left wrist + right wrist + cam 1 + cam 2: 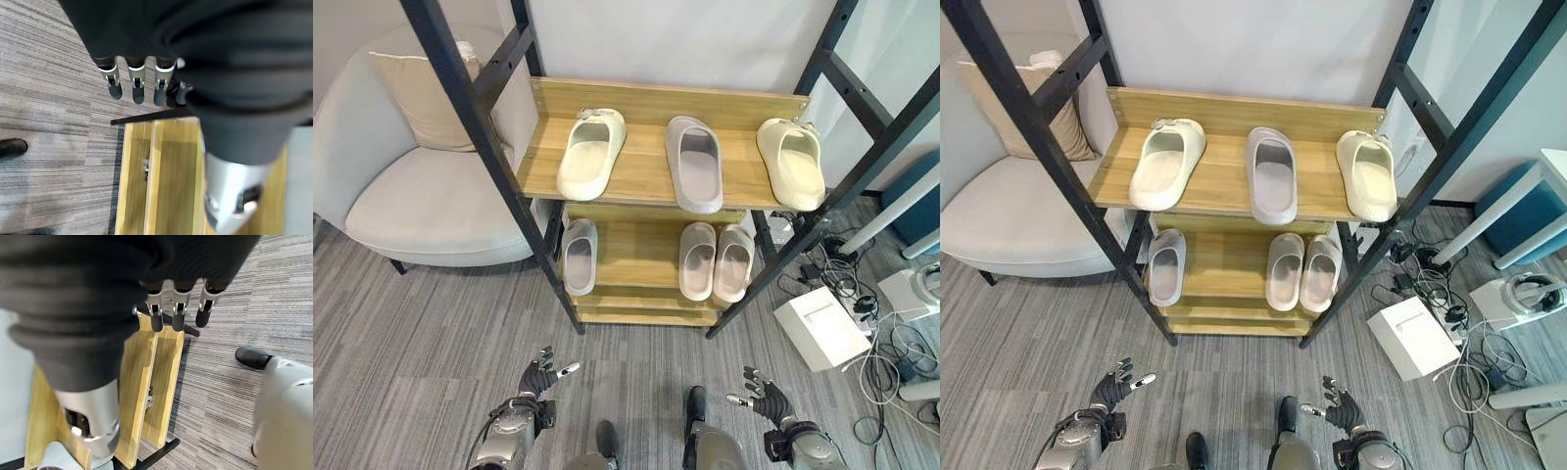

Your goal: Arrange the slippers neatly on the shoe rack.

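On the shoe rack (651, 103), six slippers sit toes toward the back: three spread along the top shelf (636, 171), and three on the lower shelf, one at its left edge and a pair at its right, not yet all arranged. Left hand (540, 376) and right hand (765, 398) hover low, fingers relaxed apart, holding nothing.
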